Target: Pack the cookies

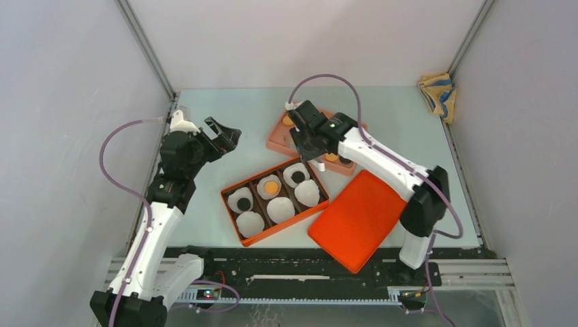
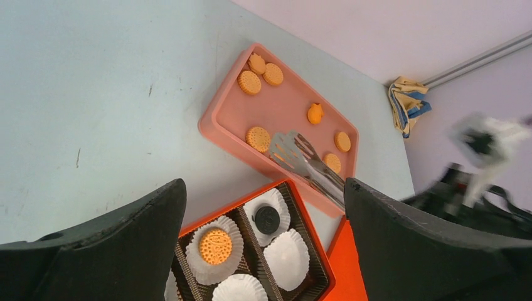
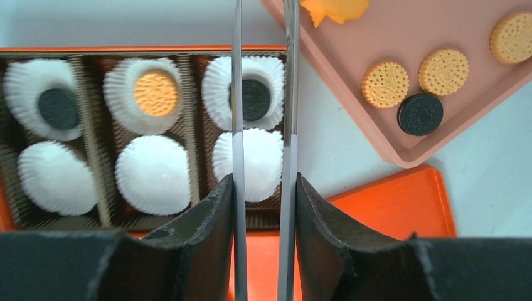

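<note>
1. pale blue-green table (image 1: 382, 109), white walls on three sides; a yellow-and-blue cloth (image 1: 436, 94) is bunched in the far right corner.
2. orange box (image 1: 286, 225), six compartments with a white paper cup (image 3: 154, 175) in each; it sits mid-table, in front of the arm bases.
3. orange lid (image 1: 358, 218), flat on the table, just right of the box.
4. pink tray (image 2: 282, 113), just beyond the box, holding the loose cookies (image 3: 384, 83): mostly orange, with one black cookie (image 3: 420, 114) near its rim.
5. packed cookies: the three cups of the box's far row hold one each, in the order black, orange cookie (image 3: 155, 93), black; the near row's cups show only white paper.
6. right gripper (image 3: 263, 182): fingers pressed onto the two arms of the metal tongs (image 3: 237, 94), pinching them; the blades run over the box end nearest the lid and reach the tray (whether the tips touch it cannot be told).
7. left gripper (image 2: 263, 188): jaws spread wide, nothing between them; it hovers above the table left of the box and tray.
</note>
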`<state>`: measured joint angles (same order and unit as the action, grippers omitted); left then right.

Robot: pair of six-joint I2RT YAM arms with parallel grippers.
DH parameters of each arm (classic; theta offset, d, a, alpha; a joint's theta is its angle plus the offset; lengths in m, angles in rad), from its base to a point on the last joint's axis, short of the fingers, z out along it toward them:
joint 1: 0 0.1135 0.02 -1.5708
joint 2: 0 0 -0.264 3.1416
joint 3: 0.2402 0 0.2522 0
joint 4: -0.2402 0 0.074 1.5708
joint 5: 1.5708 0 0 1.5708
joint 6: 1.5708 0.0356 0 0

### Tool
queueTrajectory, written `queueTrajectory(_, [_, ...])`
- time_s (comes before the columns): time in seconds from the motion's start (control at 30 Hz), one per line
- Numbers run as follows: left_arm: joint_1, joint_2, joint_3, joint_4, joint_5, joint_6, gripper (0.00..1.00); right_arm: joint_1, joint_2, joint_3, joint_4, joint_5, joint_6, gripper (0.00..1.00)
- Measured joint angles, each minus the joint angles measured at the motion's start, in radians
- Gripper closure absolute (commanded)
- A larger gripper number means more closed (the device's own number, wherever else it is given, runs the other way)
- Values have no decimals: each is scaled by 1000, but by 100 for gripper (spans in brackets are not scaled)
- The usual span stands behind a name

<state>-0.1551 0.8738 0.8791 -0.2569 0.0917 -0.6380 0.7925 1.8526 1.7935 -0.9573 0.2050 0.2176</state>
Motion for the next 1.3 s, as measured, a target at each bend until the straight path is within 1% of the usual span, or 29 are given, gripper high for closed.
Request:
queueTrajectory(0.17, [14, -1, 0, -15, -1, -2, 0, 56, -156, -63, 35, -2, -2, 76])
queueTrajectory(0.23, [18, 0, 0, -20, -1, -2, 0, 72, -187, -84, 45, -6, -1, 73])
queueTrajectory(0.33, [18, 2, 0, -21, 0, -3, 0, 82, -198, -118, 52, -5, 7, 73])
queueTrajectory(0.47, [18, 8, 0, -21, 2, -3, 0, 36, -170, -153, 54, 0, 14, 73])
queueTrajectory(0.7, [19, 21, 0, -16, 18, -3, 0, -56, -68, -138, 88, 86, 12, 73])
queueTrajectory(0.8, [19, 25, 0, -15, 19, -3, 0, -92, -14, -117, 86, 98, 12, 72])
queueTrajectory(0.9, [19, 26, 0, -15, 21, -3, 0, -114, 37, -79, 78, 101, 13, 67])
queueTrajectory(0.93, [19, 27, 0, -15, 21, -3, 0, -119, 40, -79, 77, 102, 13, 67])
queueTrajectory(1.03, [19, 29, 0, -15, 21, -2, 0, -122, 38, -81, 68, 100, 13, 60])
queueTrajectory(1.07, [19, 30, 0, -15, 21, -2, 0, -122, 35, -86, 72, 99, 13, 59])
queueTrajectory(1.3, [19, 46, 0, -14, 26, -3, 0, -134, 23, -122, 72, 98, 14, 60])
